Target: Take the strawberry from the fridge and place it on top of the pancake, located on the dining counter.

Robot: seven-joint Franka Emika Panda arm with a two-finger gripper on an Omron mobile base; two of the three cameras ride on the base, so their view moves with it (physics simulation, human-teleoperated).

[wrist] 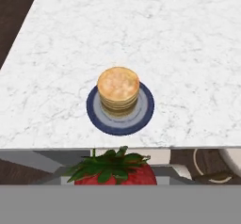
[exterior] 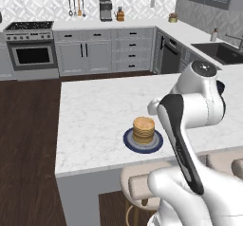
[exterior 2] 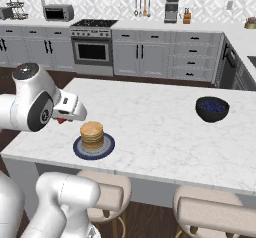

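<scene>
Gripper [exterior 2: 62, 119] clamped on the strawberry [wrist: 114, 170]: red berry with green leaves sits right between the fingertips at the bottom of the hand view. In the right base view a bit of red shows under the hand, short of the pancake [wrist: 118, 89]. Pancake stack sits on a dark blue plate [wrist: 143, 118] near the front edge of the dining counter [exterior: 95, 106]. Further right, a dark bowl of blueberries [exterior 2: 212, 108]. Stools [exterior 2: 215, 212] below the edge.

Home kitchen, rendered. Evidence: stove with oven [exterior: 29, 49], grey cabinets [exterior: 104, 49], sink [exterior: 222, 51], coffee maker [exterior: 105, 9], hanging utensils [exterior: 76, 6], marble island tabletop [exterior: 95, 111] with stools [exterior 2: 210, 212].
</scene>
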